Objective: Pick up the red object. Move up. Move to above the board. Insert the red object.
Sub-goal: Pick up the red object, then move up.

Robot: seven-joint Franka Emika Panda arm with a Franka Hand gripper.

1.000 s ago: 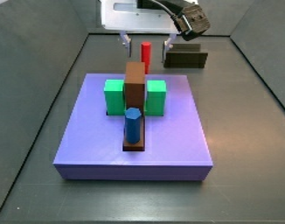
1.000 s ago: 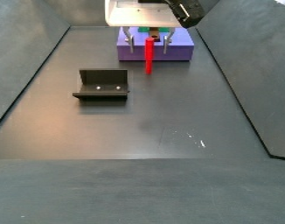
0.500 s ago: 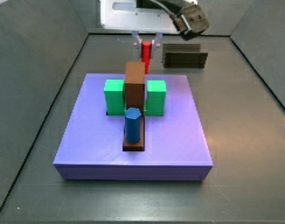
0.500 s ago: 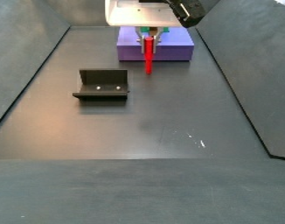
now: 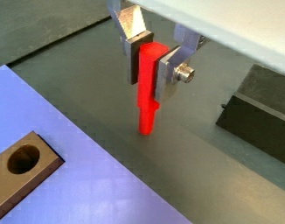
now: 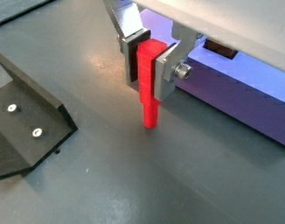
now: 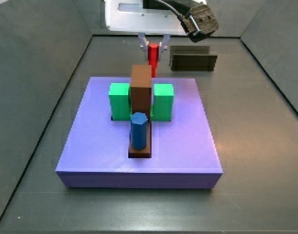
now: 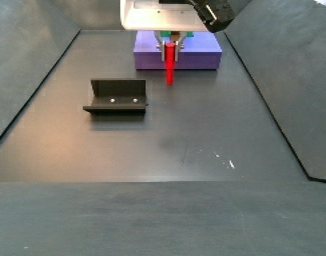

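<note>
My gripper point(image 5: 152, 64) is shut on the red object point(image 5: 146, 96), a slim red peg that stands upright between the fingers point(image 6: 163, 68). It stands on the dark floor just off the purple platform's edge, not yet lifted. In a side view the gripper point(image 7: 151, 41) holds the red object point(image 7: 149, 52) just behind the far end of the board point(image 7: 141, 102), a brown bar between two green blocks point(image 7: 120, 101). A blue peg point(image 7: 138, 131) stands in the board's near end. A round hole in the board point(image 5: 21, 158) shows in a wrist view.
The board lies on a large purple platform point(image 7: 102, 146). The dark fixture point(image 8: 115, 96) stands on the floor to one side, and also shows in a wrist view point(image 6: 26, 122). Dark walls enclose the floor.
The gripper has closed on the red object and stayed about where it was half a second ago.
</note>
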